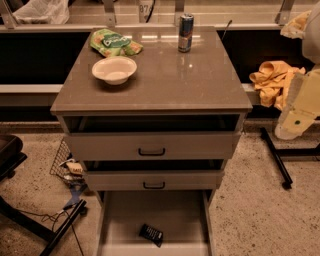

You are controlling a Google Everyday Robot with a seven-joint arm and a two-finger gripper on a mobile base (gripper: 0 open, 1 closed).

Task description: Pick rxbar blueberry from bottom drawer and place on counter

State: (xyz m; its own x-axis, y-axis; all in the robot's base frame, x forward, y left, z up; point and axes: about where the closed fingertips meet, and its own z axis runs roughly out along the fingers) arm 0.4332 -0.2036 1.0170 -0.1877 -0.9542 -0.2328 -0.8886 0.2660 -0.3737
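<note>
Plainly, rxbar blueberry (151, 233) lies in bottom drawer (150, 210), claw (290, 125) off beside counter (165, 80).

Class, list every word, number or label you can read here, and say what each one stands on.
"87": on the white tag behind the counter; the rest is unclear.
Print on the green snack bag, the can and the rxbar blueberry in the bottom drawer: too blurred.
The gripper, at the right edge: no lettering seen.

The rxbar blueberry (151, 233) lies in the open bottom drawer (120, 215), below the desk (165, 82). On the desk stand a bowl (114, 69), a green snack bag (114, 43) and a can (185, 32). The pincer (292, 120) hangs to the right of the desk.
</note>
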